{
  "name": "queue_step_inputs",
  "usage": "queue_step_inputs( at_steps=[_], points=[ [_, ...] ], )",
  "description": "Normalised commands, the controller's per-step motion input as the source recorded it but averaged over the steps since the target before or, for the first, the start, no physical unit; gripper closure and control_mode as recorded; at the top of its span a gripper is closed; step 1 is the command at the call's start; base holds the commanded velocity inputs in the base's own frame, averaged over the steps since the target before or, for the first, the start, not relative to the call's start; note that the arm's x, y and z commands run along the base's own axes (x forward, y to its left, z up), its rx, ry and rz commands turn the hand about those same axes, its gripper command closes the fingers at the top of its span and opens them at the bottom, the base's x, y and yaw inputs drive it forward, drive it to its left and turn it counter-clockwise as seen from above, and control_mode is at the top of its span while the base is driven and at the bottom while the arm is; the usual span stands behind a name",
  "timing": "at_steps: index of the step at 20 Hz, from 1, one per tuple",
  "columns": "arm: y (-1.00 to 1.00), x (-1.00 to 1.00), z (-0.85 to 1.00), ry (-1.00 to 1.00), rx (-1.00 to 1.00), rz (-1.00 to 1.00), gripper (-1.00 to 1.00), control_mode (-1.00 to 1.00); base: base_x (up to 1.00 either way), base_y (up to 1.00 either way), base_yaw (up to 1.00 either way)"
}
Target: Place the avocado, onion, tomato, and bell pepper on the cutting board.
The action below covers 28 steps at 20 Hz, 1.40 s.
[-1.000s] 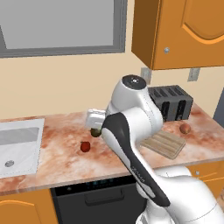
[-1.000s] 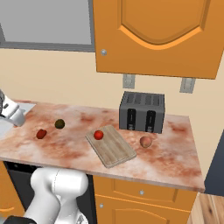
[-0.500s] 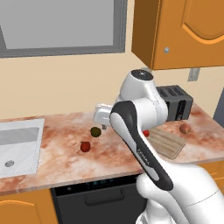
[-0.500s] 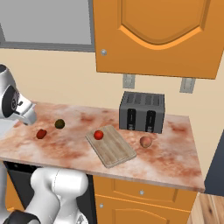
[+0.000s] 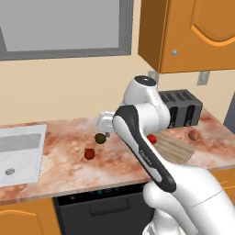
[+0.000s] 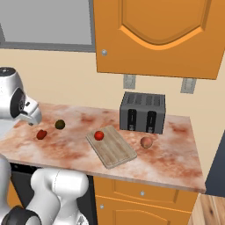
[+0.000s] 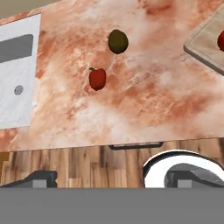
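Veg on the marbled pinkish stone counter (image 6: 79, 145), 4 total:
- 1 small dark olive-green round avocado (image 6: 60, 124)
- 1 dull pinkish-brown round onion (image 6: 146, 142)
- 2 bright red items: 1 red bell pepper w/ green stem (image 7: 97, 78), 1 round red tomato (image 6: 99, 135)

Other:
- 1 light tan striped wooden cutting board (image 6: 115, 149)
- 1 black 4-slot toaster (image 6: 142, 112)
- 1 white sink basin (image 5: 18, 153)
- 2 grey wall outlets (image 6: 129, 81)

Free room: bare counter (image 6: 74, 145) around avocado (image 6: 60, 124) and bell pepper (image 6: 41, 134).
Obstacles: toaster (image 6: 142, 112) behind cutting board (image 6: 115, 151).
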Motion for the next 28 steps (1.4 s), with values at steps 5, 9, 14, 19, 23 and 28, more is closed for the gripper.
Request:
queue_step_inputs(
  at_steps=[5, 9, 14, 19, 23, 28],
  points=[
    [0.06, 0.05, -0.04, 0.0, 0.03, 0.27, -1.0, -1.0, 0.0, 0.0, 0.0],
    [0.21, 0.09, -0.04, 0.0, 0.0, 0.13, -1.0, -1.0, 0.0, 0.0, 0.0],
    [0.23, 0.13, -0.05, 0.0, -0.04, 0.03, -1.0, -1.0, 0.0, 0.0, 0.0],
    [0.06, 0.13, -0.16, 0.0, -0.06, 0.01, -1.0, -1.0, 0.0, 0.0, 0.0],
    [0.0, 0.09, -0.21, 0.0, -0.02, 0.01, -1.0, -1.0, 0.0, 0.0, 0.0],
    [0.0, 0.18, -0.24, 0.0, 0.0, 0.03, -1.0, -1.0, 0.0, 0.0, 0.0]
  ],
)
